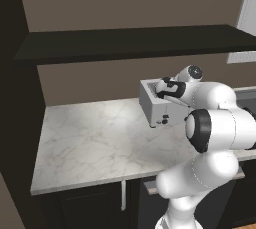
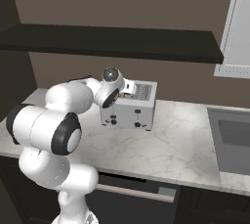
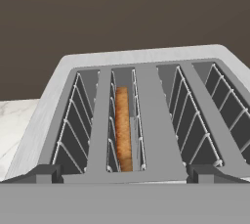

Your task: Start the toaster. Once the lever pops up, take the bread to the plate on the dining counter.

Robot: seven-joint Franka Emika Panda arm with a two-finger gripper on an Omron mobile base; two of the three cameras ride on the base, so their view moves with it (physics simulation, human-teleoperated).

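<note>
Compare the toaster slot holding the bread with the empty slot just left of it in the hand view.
The second slot holds the tan bread standing on edge; the leftmost slot shows bare wire guides. The second slot looks narrower than the leftmost slot from this angle. Both are grey, wire-lined, in the same toaster.

The left base view looks from behind the arm [image 1: 210,138], forward and down over the marble worktop [image 1: 95,143], with the toaster [image 1: 152,104] toward 1 o'clock. The right base view takes the same worktop [image 2: 166,145] from the other side, arm [image 2: 49,130] at 8 o'clock, toaster [image 2: 129,113] near centre. Both share toaster, worktop and dark shelf [image 1: 125,43]. The hand view sits close above the toaster [image 3: 146,71], looking down into its slots at the bread [image 3: 123,127].
</note>
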